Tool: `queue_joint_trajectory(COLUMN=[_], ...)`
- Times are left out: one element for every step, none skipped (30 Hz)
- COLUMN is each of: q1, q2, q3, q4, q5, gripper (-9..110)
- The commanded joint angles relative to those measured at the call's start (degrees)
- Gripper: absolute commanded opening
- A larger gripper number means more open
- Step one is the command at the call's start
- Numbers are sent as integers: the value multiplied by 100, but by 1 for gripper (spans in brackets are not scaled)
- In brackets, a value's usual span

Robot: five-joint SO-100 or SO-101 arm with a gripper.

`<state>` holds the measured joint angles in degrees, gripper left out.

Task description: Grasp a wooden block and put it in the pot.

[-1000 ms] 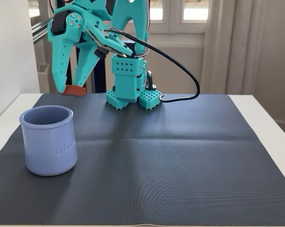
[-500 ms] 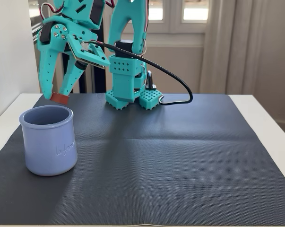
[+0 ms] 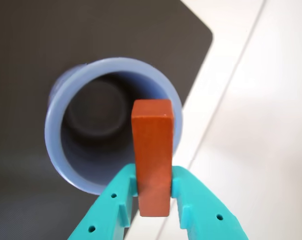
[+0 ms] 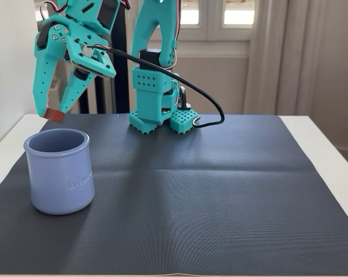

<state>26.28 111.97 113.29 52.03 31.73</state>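
1. Teal plastic fingers of the hand [image 3: 153,192] are clamped on the block [image 3: 152,155]; in the wrist view one finger presses each long side near its lower end.
2. In the wrist view the reddish-brown block stands out past the fingertips, and its far end overlaps the pot's [image 3: 65,100] right rim.
3. In the fixed view the hand [image 4: 53,113] hangs in the air at the upper left, fingers pointing down, with the block [image 4: 54,115] between the tips.
4. That view puts the block above the pot [image 4: 59,171], clear of the rim and not inside it.
5. The blue pot stands upright on a dark ribbed mat [image 4: 208,190], near its left edge; faint raised lettering shows on its side.
6. The mat lies on a white counter [image 4: 329,144], and the arm's base [image 4: 159,109] sits at the mat's far edge.
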Motion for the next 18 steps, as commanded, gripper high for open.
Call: queue_joint_trajectory(q1=[9,9,9,9,9,0,-9,-44,-88,-105,-114,-123,-123,-132,-132,-132,-149,-193], q2=[141,141,141,141,141,141,149,149,158,167,167,176,193,202,202,211,211,211], q3=[-18,-18,-18,-18,-18,-18,-18,-18,-18,-18,-18,-18,-18,-18,-18,-18,-18,-18], q4=[-70,-70,-70,-70,-62,-53,-44,-44,-70,-70,-79,-79,-79,-79,-79,-79,-62,-53], q5=[-18,-18,-18,-26,-35,-114,-264,-369,-431,-448,-448,-448,-457,-466,-483,-492,-492,-501], gripper=[0,0,0,1,3,6,9,11,13,13,12,11,9,6,1,-1,1,0])
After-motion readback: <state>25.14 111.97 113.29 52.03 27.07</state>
